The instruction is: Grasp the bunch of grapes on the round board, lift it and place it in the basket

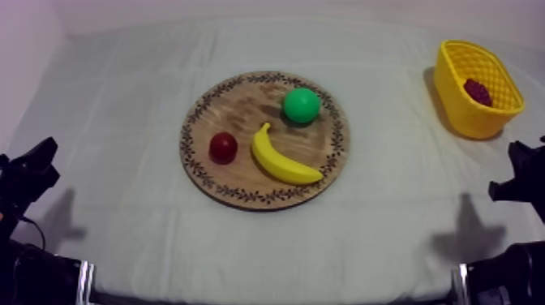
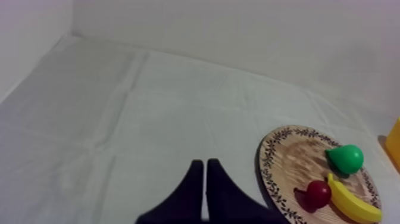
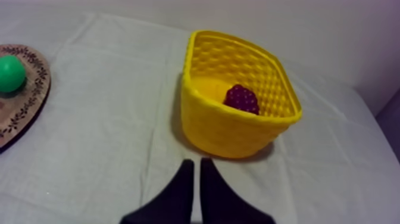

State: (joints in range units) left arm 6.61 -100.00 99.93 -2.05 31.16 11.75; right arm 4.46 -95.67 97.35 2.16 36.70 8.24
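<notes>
My 2 arms are held above the table, the left arm (image 1: 28, 174) at 8 o'clock in the top view and the right arm (image 1: 519, 178) at 4 o'clock. My left gripper (image 2: 204, 162) has its 2 fingers pressed together in a narrow wedge, holding nothing. My right gripper (image 3: 197, 161) is likewise.

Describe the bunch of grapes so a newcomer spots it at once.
Find the yellow basket at the right of the table, apart from the wooden board. The bunch of grapes lies inside it: dark purple and knobbly, unlike the board's smooth pear, banana and small red fruit.
</notes>
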